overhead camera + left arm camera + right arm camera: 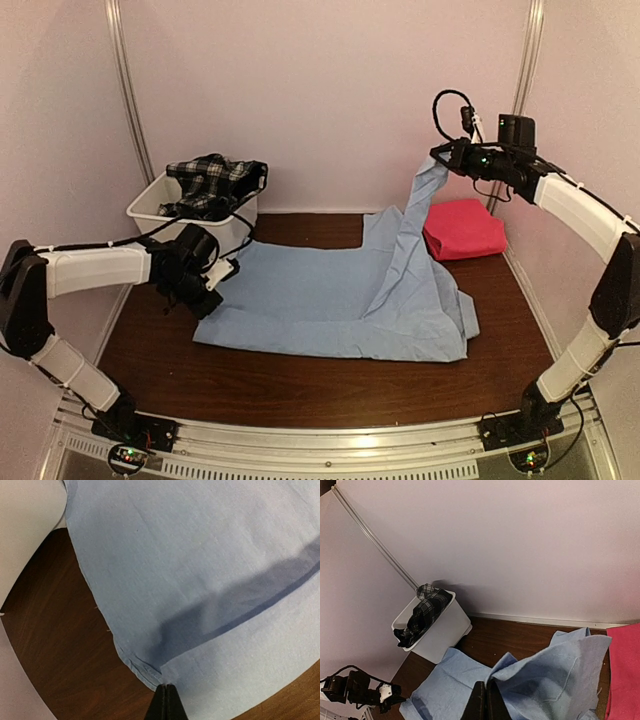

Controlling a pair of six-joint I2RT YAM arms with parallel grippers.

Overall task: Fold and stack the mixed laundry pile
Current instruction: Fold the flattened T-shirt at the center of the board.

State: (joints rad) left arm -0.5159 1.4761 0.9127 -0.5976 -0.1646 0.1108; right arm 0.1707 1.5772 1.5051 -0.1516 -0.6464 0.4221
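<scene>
The light blue garment lay spread across the dark wooden table; the left gripper, low at the tabletop, was clenched on its left edge; the right gripper, held high, pinched a far corner, a strip hanging from it; a folded pink-red cloth sat just beside it at the right; a black-and-white plaid garment filled the white tub at rear left

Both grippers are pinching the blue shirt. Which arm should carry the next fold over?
Probably right. The right gripper holds its corner of the light blue shirt raised well above the table, free to swing across. The left gripper pinches its edge low near the table, better as an anchor.
</scene>
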